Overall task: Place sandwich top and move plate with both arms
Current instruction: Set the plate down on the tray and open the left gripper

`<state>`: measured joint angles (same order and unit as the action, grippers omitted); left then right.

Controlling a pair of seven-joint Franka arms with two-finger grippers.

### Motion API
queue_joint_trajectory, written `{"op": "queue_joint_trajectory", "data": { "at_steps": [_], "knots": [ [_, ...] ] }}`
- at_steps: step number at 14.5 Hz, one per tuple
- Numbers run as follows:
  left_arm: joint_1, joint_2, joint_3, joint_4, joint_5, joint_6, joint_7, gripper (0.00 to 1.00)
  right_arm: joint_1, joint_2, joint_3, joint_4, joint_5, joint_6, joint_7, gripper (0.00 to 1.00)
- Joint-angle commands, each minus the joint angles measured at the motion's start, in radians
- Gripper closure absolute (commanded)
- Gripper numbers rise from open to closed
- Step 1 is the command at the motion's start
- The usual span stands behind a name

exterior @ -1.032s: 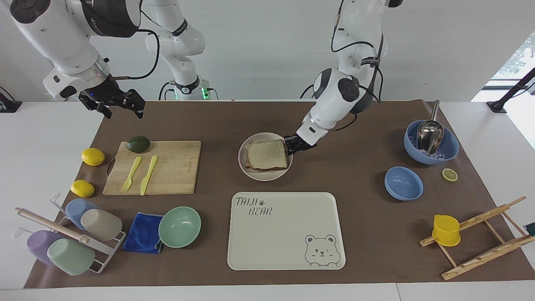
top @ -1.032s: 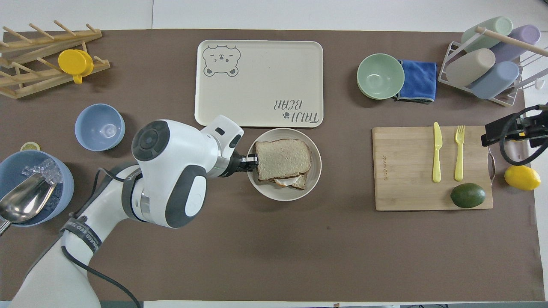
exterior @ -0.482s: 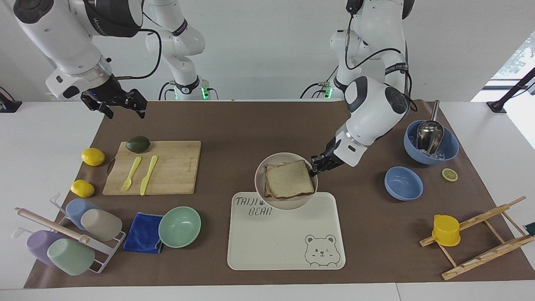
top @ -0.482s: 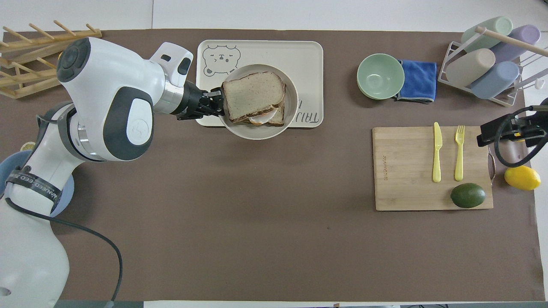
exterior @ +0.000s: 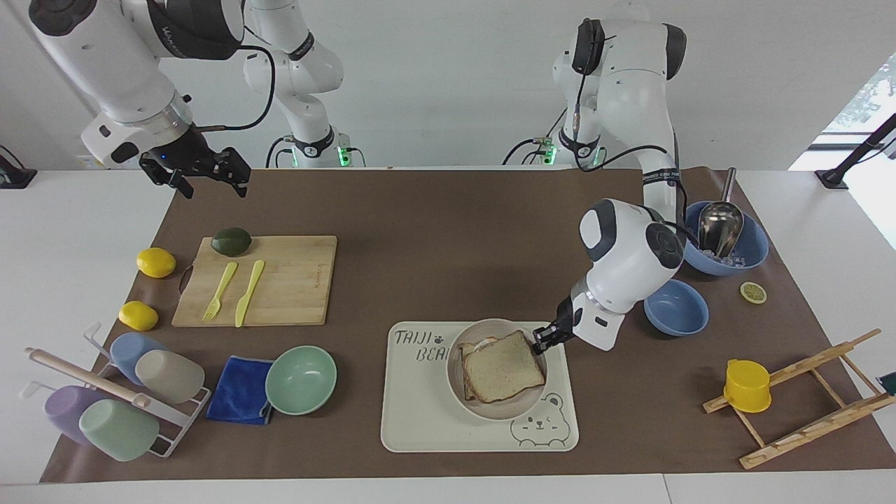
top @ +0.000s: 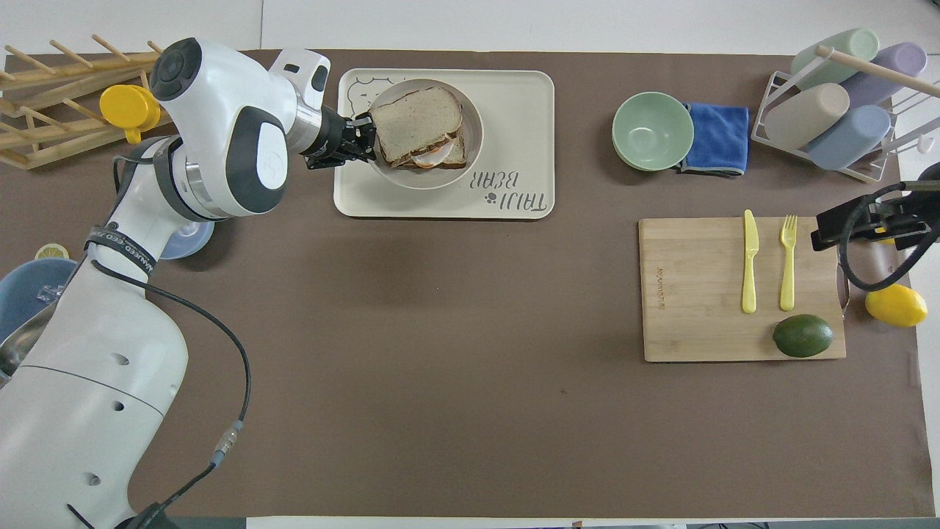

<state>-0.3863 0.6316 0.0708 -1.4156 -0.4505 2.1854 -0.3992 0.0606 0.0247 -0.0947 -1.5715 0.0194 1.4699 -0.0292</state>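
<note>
The round beige plate carries a sandwich and sits low over the bear-printed tray, at the tray's end toward the left arm; I cannot tell whether it rests on the tray. The sandwich top, a pale speckled slice with a brown crust, lies on the toast and egg below it. My left gripper is shut on the plate's rim. In the overhead view the left gripper holds the plate with the sandwich top over the tray. My right gripper waits raised and open beside the cutting board.
Two blue bowls stand close to the left arm's elbow. A mint-green bowl and a blue cloth lie beside the tray. The cutting board holds an avocado, a fork and a knife. A cup rack and a wooden rack flank the table.
My left gripper has carried the plate with the sandwich away from the robots, from the bare mat to over the tray's bear end. The right arm has barely moved.
</note>
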Motion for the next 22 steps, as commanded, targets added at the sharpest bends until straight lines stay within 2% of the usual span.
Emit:
{"op": "queue_joint_trajectory", "data": {
  "at_steps": [1, 3, 7, 8, 10, 11, 15, 19, 22],
  "knots": [
    [-0.009, 0.007, 0.001, -0.012, 0.047, 0.069, -0.023, 1.0, 0.001, -0.014, 0.007, -0.004, -0.006, -0.011, -0.029, 0.0],
    [-0.029, -0.001, 0.003, -0.066, 0.052, 0.129, -0.02, 1.0, 0.002, -0.015, 0.009, -0.002, -0.003, -0.035, -0.058, 0.0],
    [-0.029, -0.006, 0.003, -0.077, 0.053, 0.132, -0.003, 1.0, 0.01, -0.015, 0.007, -0.004, -0.004, -0.02, -0.055, 0.0],
    [-0.029, -0.007, 0.003, -0.083, 0.052, 0.134, 0.003, 0.66, 0.01, -0.015, 0.009, -0.004, -0.006, -0.014, -0.055, 0.0],
    [-0.029, -0.009, 0.004, -0.088, 0.053, 0.128, 0.003, 0.04, 0.005, -0.015, 0.007, -0.007, -0.007, 0.013, -0.058, 0.0],
    [-0.022, -0.01, 0.004, -0.088, 0.053, 0.12, 0.003, 0.0, -0.002, -0.014, 0.007, -0.007, -0.007, 0.015, -0.057, 0.0],
    [-0.008, -0.056, 0.056, -0.083, 0.099, 0.027, 0.019, 0.0, -0.005, -0.017, -0.002, -0.01, -0.004, 0.012, -0.046, 0.0],
    [0.062, -0.186, 0.083, -0.086, 0.137, -0.093, 0.026, 0.0, -0.004, -0.022, -0.002, -0.015, -0.003, 0.0, -0.051, 0.0],
    [0.093, -0.301, 0.084, -0.082, 0.284, -0.263, 0.042, 0.0, -0.005, -0.022, -0.002, -0.013, -0.003, 0.0, -0.051, 0.0]
  ]
}}
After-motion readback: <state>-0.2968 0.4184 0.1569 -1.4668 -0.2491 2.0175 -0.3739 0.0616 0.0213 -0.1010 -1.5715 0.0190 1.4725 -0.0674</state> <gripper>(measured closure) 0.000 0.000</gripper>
